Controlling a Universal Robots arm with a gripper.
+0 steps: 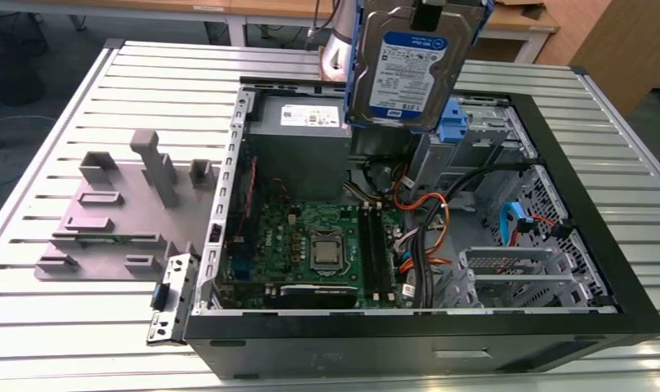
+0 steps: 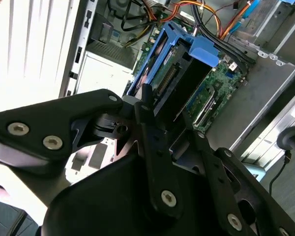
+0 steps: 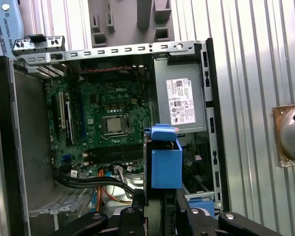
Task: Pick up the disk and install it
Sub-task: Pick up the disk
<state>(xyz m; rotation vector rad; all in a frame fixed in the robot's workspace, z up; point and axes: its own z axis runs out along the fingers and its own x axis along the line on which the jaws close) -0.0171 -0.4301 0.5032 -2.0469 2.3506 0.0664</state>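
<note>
Presently catalogued, from the task's thing outward.

**Disk:** One. The disk (image 1: 404, 69) is a silver hard drive with a white-and-blue label, set in blue carrier rails. It is held aloft and on end above the open tower case (image 1: 591, 269), over the end where the power supply and drive bay lie. Nothing inside the case is touched by it.

**Hand:** One. The hand (image 2: 164, 105) is closed on the disk, with its dark fingers (image 2: 147, 118) pressed against the two broad faces.

**Step in hand:** The pick-up is judged complete. The disk is in carriage and has not yet been seated.

**Requirement of the installation, as judged:** The rails would need to be squared with the bay guides. The loose cables (image 1: 423, 208) near the bay would need to be cleared, since a snag there is the likeliest fault.

**Within the case:**
- One grey power supply (image 1: 308, 122) with a white sticker.
- One motherboard (image 1: 297, 245).
- One processor socket (image 1: 327, 253).
- One bare light-blue bracket (image 1: 452, 122) in the bay.
- One blue data cable (image 1: 515, 224).

**Outside the case:**
- One grey fixture block (image 1: 123, 212) with uprights, placed at the exterior view's left.
- One slatted metal surface (image 1: 69, 327), by which everything is carried.
</note>
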